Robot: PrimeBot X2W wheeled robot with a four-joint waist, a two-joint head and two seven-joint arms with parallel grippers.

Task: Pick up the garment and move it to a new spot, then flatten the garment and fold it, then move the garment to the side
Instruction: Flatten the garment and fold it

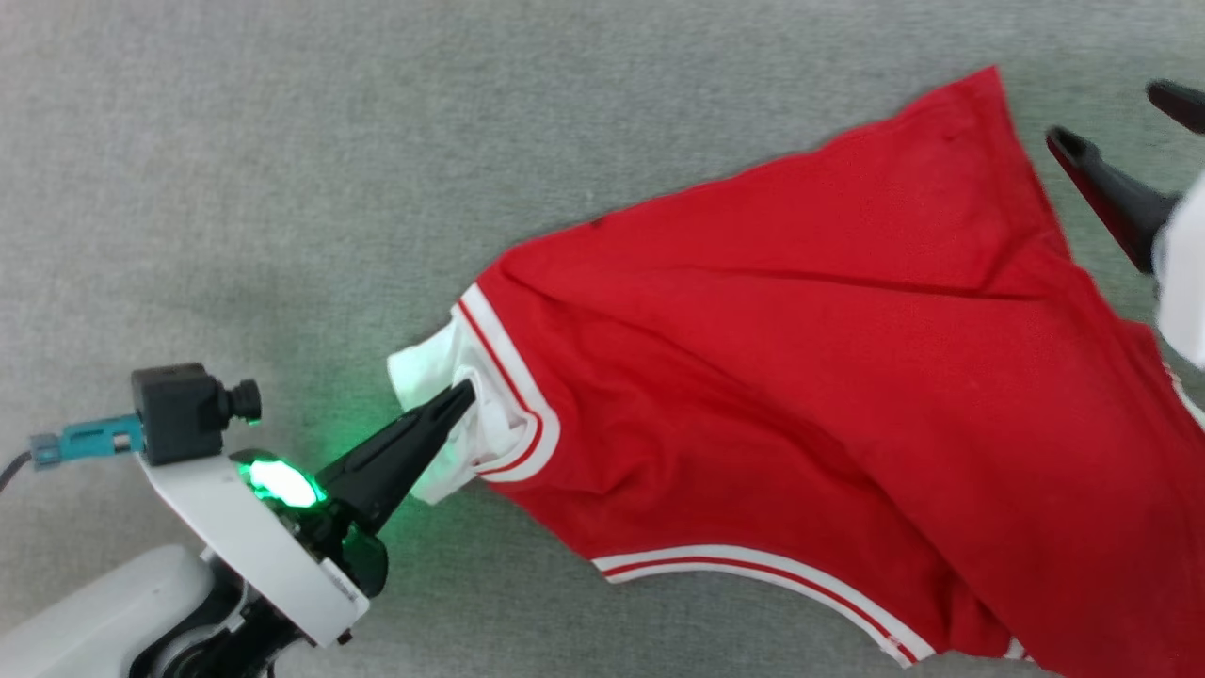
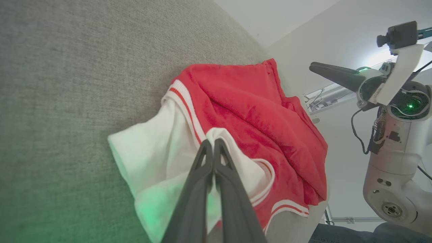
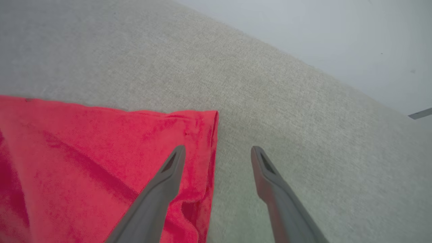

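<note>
The garment (image 1: 800, 377) lies spread and wrinkled on the grey surface, red with white sleeves and red-and-white striped trim; no lettering shows. My left gripper (image 1: 463, 395) is shut on the garment's white sleeve (image 2: 158, 158) at its left end, fingertips pinching a fold of fabric (image 2: 213, 143). My right gripper (image 1: 1120, 118) stands open at the upper right, beside the garment's far corner (image 3: 202, 128). In the right wrist view one finger hangs over the red cloth and the other over bare surface, the right gripper (image 3: 217, 152) holding nothing.
The grey fabric-covered surface (image 1: 282, 169) stretches wide to the left and back of the garment. Its edge (image 2: 270, 50) meets a pale wall beyond. The right arm's body (image 2: 391, 135) rises off the surface's side.
</note>
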